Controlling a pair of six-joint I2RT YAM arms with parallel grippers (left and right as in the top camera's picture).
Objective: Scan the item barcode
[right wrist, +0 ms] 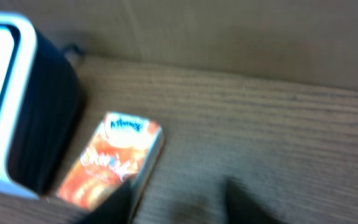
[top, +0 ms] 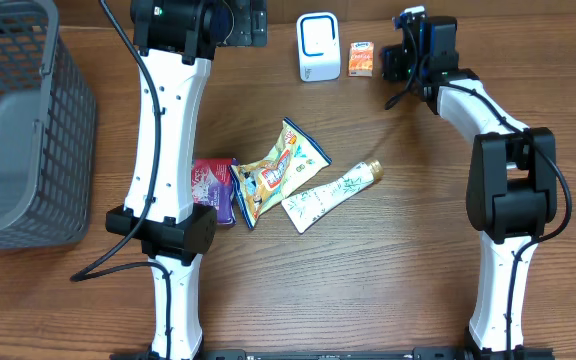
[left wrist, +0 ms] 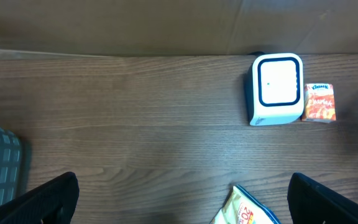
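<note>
near the middle of the brown wooden desk (top: pixel 418 300) lies a loose cluster: a flat purple packet (top: pixel 213 185), a yellow foil snack bag (top: pixel 268 178) and a white tube with a gold cap (top: pixel 330 192), the tube lying aslant on the side toward the right edge. a grey plastic mesh basket (top: pixel 73 150) stands at the left edge, well apart from them

further back, the left pincer (left wrist: pixel 184 186) hangs above bare wood with its dark fingers (left wrist: pixel 48 199) spread wide and nothing between them; a corner of a snack bag shows just below it in the left wrist view

at the far edge stands a white box scanner with a blue-framed window (top: pixel 318 47) (left wrist: pixel 276 89) (right wrist: pixel 5 99). the small orange carton with a blue logo (top: pixel 361 60) (left wrist: pixel 319 102) (right wrist: pixel 114 162) lies flat on the desk just beside it, on the side toward the right edge; whether the two touch cannot be told

the right pincer (right wrist: pixel 179 202) is low over the desk next to the carton. its view is blurred, but the two fingers (right wrist: pixel 247 199) stand a moderate way apart with bare wood showing between them, holding nothing; one finger overlaps the carton's near corner in that view
</note>
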